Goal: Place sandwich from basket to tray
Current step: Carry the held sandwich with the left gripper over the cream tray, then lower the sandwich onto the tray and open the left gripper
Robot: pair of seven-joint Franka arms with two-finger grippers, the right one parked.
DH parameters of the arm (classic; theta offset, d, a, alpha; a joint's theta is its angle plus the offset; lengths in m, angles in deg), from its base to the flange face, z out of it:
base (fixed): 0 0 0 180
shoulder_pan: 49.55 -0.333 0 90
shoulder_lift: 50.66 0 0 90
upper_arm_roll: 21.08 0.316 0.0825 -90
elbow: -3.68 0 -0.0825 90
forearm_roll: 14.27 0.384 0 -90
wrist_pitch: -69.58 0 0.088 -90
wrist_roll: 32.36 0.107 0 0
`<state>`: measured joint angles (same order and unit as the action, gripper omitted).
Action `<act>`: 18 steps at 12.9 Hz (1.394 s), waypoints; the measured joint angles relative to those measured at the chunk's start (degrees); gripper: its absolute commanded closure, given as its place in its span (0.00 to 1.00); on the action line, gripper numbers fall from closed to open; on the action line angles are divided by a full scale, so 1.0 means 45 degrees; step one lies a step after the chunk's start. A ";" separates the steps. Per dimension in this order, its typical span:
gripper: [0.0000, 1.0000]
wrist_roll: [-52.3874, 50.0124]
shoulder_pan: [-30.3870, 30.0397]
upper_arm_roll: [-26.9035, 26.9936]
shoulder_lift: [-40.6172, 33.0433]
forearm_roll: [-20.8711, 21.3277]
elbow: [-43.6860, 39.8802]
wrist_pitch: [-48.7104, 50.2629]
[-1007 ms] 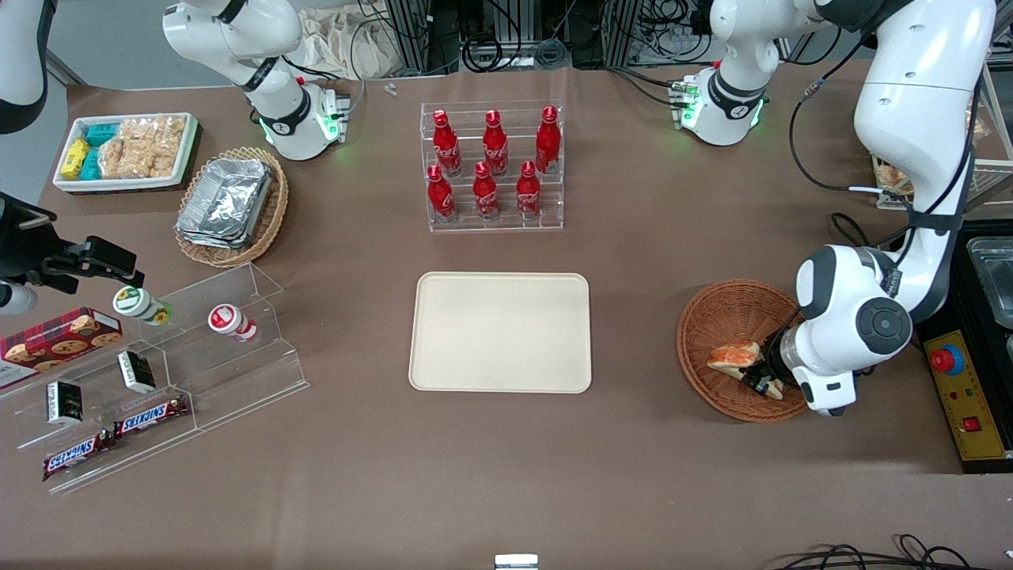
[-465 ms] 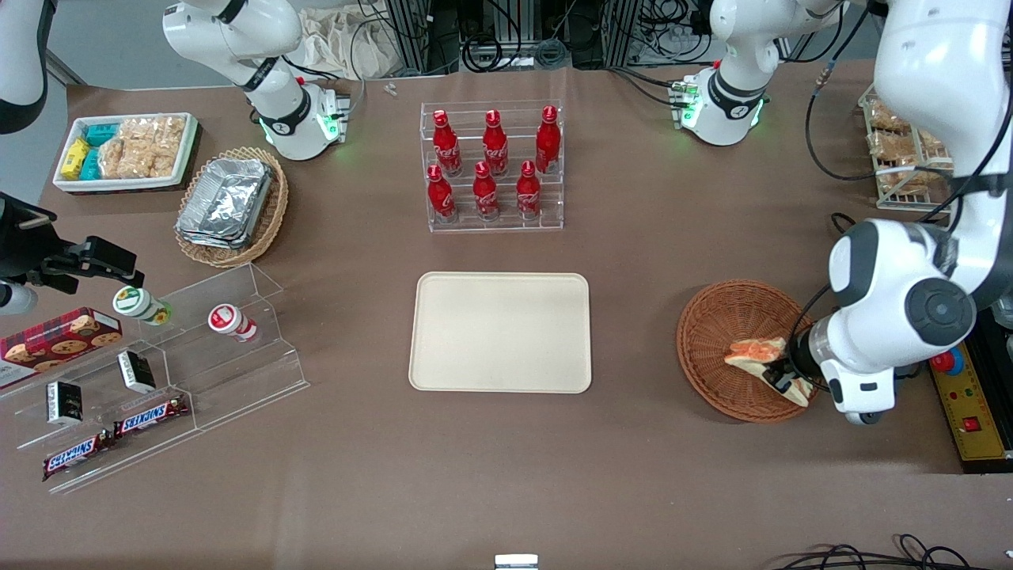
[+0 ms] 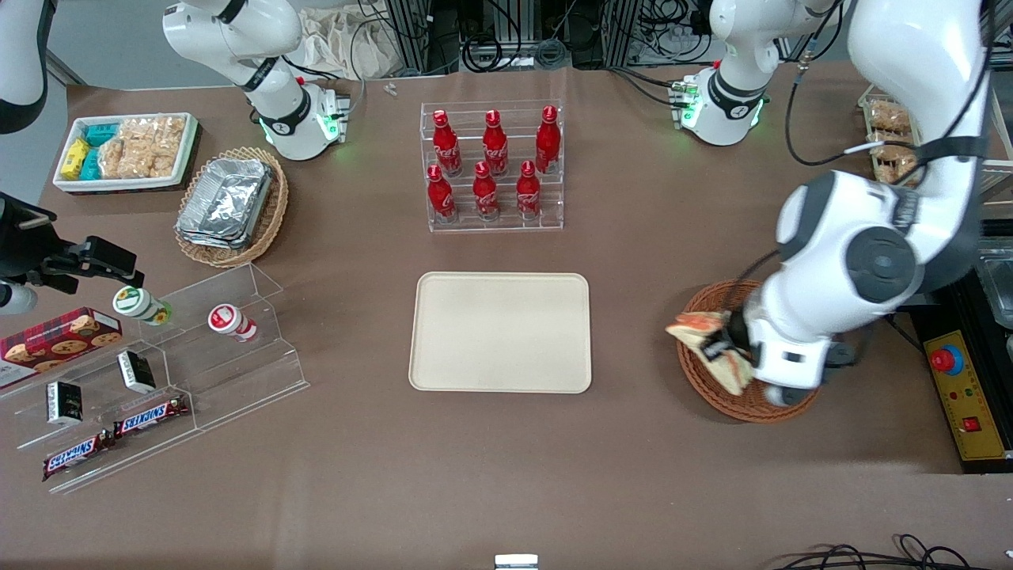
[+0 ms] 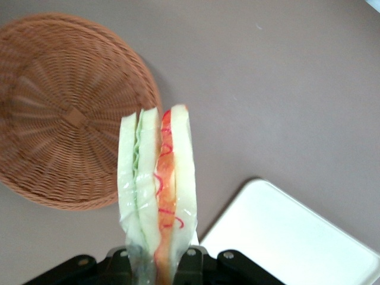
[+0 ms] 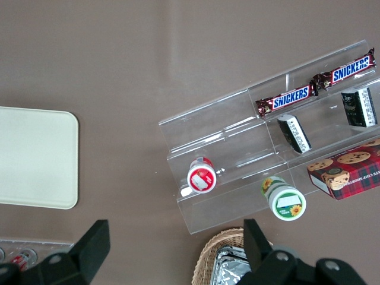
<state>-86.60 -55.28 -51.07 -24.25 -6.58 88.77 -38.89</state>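
My left gripper (image 3: 724,346) is shut on the sandwich (image 3: 700,327), a white bread wedge with orange-red and green filling, and holds it lifted above the rim of the reddish-brown round basket (image 3: 704,376) on the side toward the tray. In the left wrist view the sandwich (image 4: 157,190) stands clamped between my fingers (image 4: 191,261), with the empty basket (image 4: 65,113) and a corner of the tray (image 4: 285,237) below. The cream-beige tray (image 3: 500,332) lies empty at the table's middle, apart from the basket.
A clear rack of red bottles (image 3: 492,166) stands farther from the front camera than the tray. A tan oval basket with foil trays (image 3: 231,206), a white snack bin (image 3: 127,150) and an acrylic snack stand (image 3: 158,364) lie toward the parked arm's end.
The gripper has lifted the sandwich out of the basket and carried it across to the basket's rim nearest the tray; the arm has swung toward the table's middle.
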 measured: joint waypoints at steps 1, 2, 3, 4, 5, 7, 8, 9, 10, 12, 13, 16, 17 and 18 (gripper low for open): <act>1.00 0.0006 0.0499 -0.0077 0.0233 0.0000 0.0053 -0.0244; 1.00 0.0018 0.1070 -0.0106 0.0570 0.0002 0.0140 -0.0569; 1.00 0.0030 0.1649 -0.0113 0.0962 0.0038 0.0266 -0.0907; 1.00 0.0073 0.2162 -0.0112 0.1371 0.0219 0.0429 -0.1178; 1.00 0.0229 0.2515 -0.0109 0.1775 0.0464 0.0583 -0.1388; 1.00 0.0765 0.2961 -0.0105 0.2550 0.0625 0.0728 -0.1900; 1.00 0.0885 0.3158 -0.0101 0.2900 0.0806 0.0734 -0.2150; 1.00 0.0905 0.3317 -0.0101 0.3190 0.1105 0.0735 -0.2262; 1.00 0.0914 0.3443 -0.0102 0.3394 0.1333 0.0736 -0.2321; 1.00 0.0929 0.3711 -0.0099 0.3656 0.1510 0.0736 -0.2442; 1.00 0.0931 0.3795 -0.0093 0.3740 0.1529 0.0736 -0.2450; 1.00 0.1007 0.3907 -0.0082 0.3927 0.1639 0.0738 -0.2452; 1.00 0.1008 0.3946 -0.0082 0.3987 0.1909 0.0753 -0.2452; 1.00 0.1008 0.3976 -0.0082 0.4043 0.2125 0.0773 -0.2451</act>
<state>-82.06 -37.39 -51.44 -6.05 2.98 92.25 -49.92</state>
